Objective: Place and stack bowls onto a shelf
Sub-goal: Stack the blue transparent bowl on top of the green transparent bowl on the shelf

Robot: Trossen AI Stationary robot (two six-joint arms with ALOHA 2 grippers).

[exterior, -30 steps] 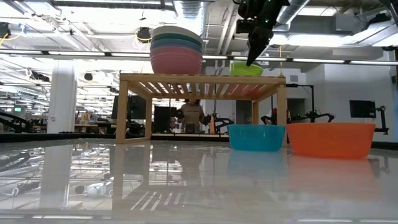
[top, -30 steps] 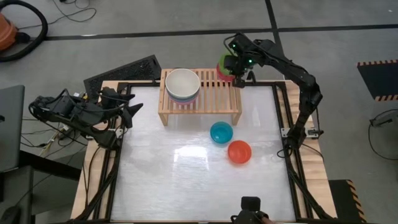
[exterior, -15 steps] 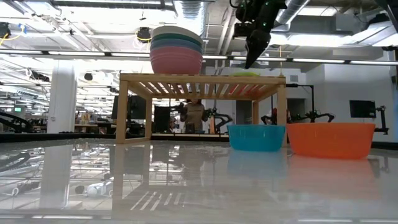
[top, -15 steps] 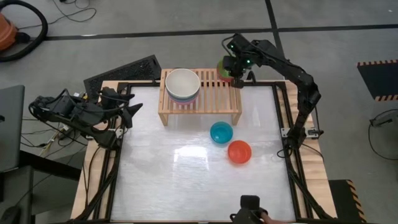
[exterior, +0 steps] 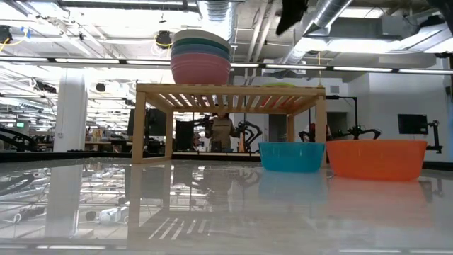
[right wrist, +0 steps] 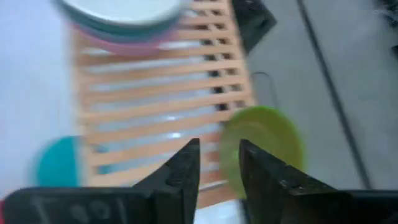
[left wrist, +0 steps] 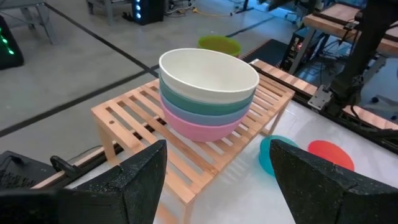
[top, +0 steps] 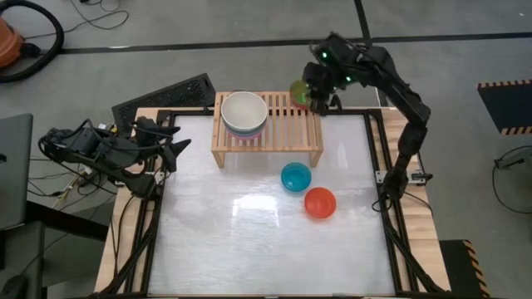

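The olive-green bowl is at the far right corner of the light-wood shelf and reaches past its far edge. Only a green sliver shows in the low view. My right gripper hovers above it, open by a narrow gap and touching nothing. A stack of larger bowls, cream-white on top, stands on the shelf's left half. The cyan bowl and orange-red bowl rest on the table. No purple bowl shows. My left gripper waits open at the table's left edge.
A black slatted panel lies beyond the table's far left corner. The shelf's middle slats are bare. The white tabletop is bare on the near and left sides. In the low view a person stands in the room behind.
My right gripper has risen from the olive-green bowl and shifted slightly toward the table's right, nearly out of the low view's top. The bowl, which stood well above the shelf top in the low view, has sunk to a thin sliver at the far right corner.
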